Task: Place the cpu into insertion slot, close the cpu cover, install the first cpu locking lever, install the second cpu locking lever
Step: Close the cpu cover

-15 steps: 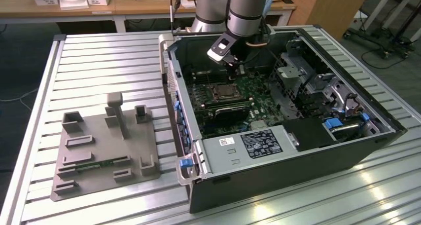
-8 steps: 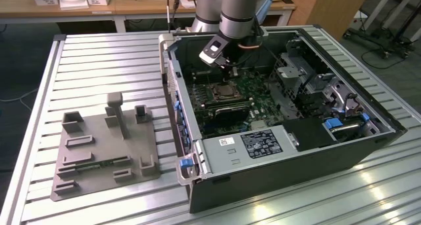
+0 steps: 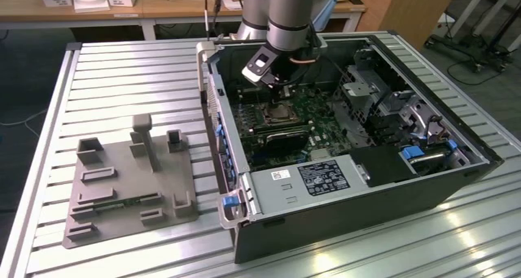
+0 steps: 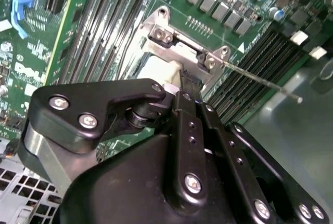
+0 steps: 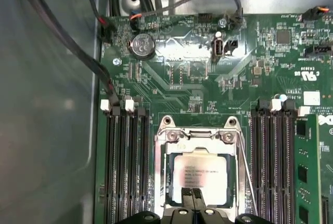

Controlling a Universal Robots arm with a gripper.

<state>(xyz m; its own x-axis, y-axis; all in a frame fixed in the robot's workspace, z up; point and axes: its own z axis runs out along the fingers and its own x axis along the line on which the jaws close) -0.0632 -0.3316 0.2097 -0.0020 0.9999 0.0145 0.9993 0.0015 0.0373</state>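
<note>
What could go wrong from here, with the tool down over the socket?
1. The tool has its tips together right over the cpu, which the cpu cover frames; a hard push might mar its metal top.
2. A locking lever stands out free over the memory slots; it might slip or scrape them.

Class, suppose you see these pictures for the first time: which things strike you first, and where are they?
An open computer case sits on a slatted metal table, with the robot arm reaching down into it. In the first wrist view the pale cpu lies framed by the cpu cover, with the gripper, jaws together, over its edge. A grey fixture plate lies at the exterior view's left.
</note>
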